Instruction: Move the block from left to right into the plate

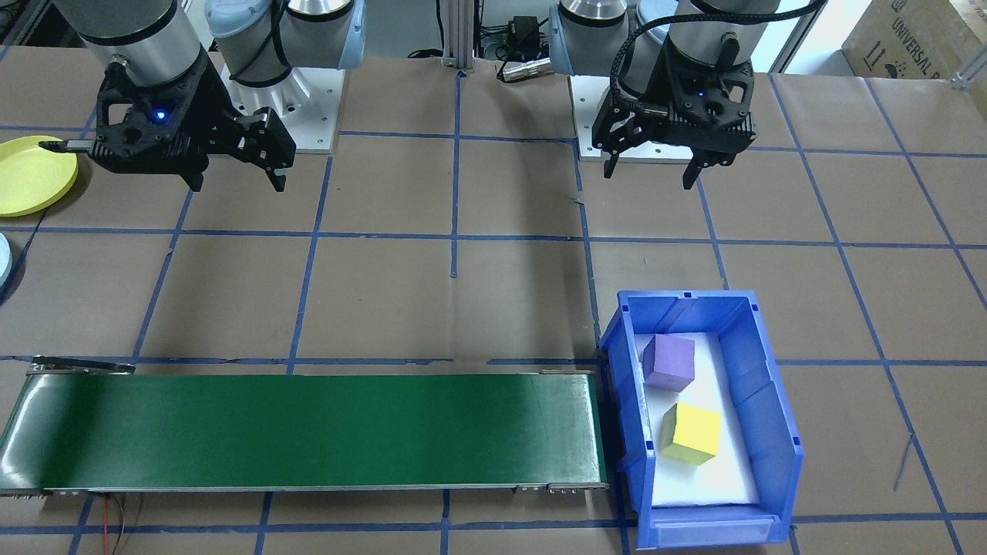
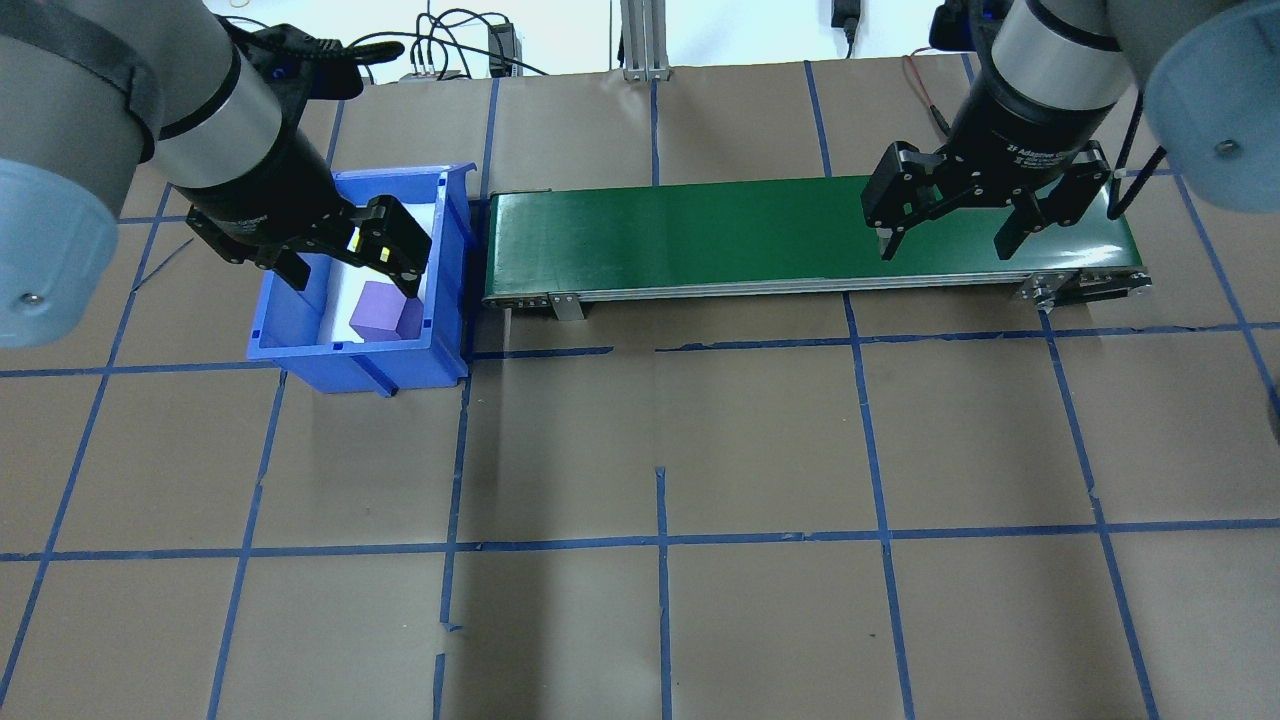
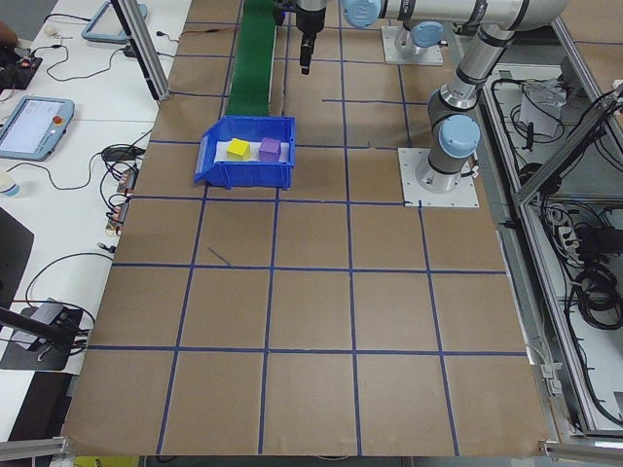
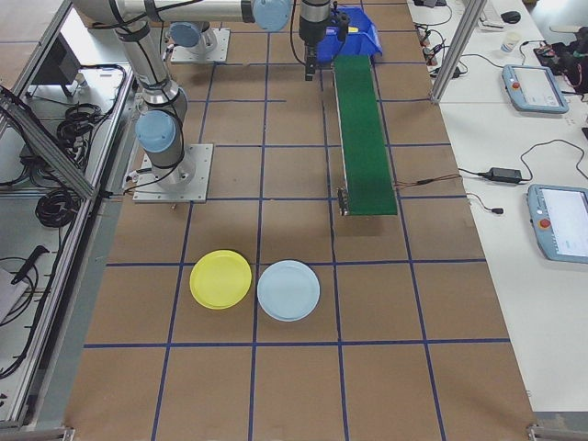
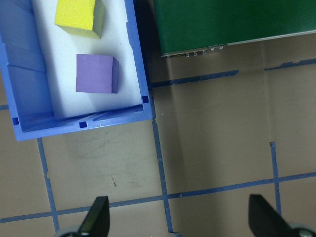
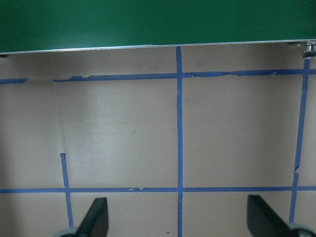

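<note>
A purple block (image 1: 668, 362) and a yellow block (image 1: 692, 433) lie on white padding inside a blue bin (image 1: 779, 416). The left wrist view shows both from above, purple block (image 5: 95, 74) and yellow block (image 5: 76, 17). My left gripper (image 1: 651, 171) hangs open and empty above the table, on the robot's side of the bin; from overhead it (image 2: 350, 275) overlaps the bin. My right gripper (image 2: 945, 250) is open and empty, high on the robot's side of the belt. A yellow plate (image 4: 220, 278) and a light blue plate (image 4: 288, 289) lie past the belt's right end.
A green conveyor belt (image 1: 308, 432) runs from beside the bin toward the plates' side. Brown paper with blue tape grid lines covers the table (image 2: 660, 450). Both arm bases (image 1: 655, 131) stand at the robot's edge. Tablets and cables lie on side benches.
</note>
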Robot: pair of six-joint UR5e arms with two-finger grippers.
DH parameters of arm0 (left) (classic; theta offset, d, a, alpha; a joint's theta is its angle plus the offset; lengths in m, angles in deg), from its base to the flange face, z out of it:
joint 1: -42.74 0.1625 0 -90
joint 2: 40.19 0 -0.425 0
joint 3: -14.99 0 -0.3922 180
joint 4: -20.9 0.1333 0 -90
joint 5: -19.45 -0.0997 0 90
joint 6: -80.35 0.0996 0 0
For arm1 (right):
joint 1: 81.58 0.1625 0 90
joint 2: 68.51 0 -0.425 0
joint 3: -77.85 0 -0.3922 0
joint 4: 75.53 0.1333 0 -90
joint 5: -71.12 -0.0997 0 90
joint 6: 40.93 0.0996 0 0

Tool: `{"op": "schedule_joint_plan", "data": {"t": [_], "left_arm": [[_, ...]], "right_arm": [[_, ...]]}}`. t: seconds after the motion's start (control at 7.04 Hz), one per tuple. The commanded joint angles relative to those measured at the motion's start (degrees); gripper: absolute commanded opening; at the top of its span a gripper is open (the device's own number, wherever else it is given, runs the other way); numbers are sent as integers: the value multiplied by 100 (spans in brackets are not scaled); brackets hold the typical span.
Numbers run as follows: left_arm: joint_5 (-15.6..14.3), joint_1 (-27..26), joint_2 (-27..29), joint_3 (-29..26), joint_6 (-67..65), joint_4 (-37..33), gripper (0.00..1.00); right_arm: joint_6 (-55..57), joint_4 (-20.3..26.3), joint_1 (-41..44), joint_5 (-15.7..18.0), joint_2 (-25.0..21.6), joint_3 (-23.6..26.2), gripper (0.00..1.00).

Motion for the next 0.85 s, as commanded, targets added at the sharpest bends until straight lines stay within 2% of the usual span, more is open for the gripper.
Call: {"op": "schedule_joint_plan", "data": {"t": [0.0, 0.28, 0.57, 0.71], "left_arm": [[4, 15, -13, -28, 28, 14, 100], [-5, 146, -22, -64, 133, 136, 100], [30, 1074, 117, 32, 1104, 208, 100], [39, 1305, 440, -37, 1353, 399, 100]], "right_arm": [[-3, 8, 2, -7, 0, 6, 100], [-3, 8, 2, -7, 0, 6, 100], [-3, 8, 2, -7, 0, 6, 100], [-3, 8, 2, -7, 0, 6, 100]]}}
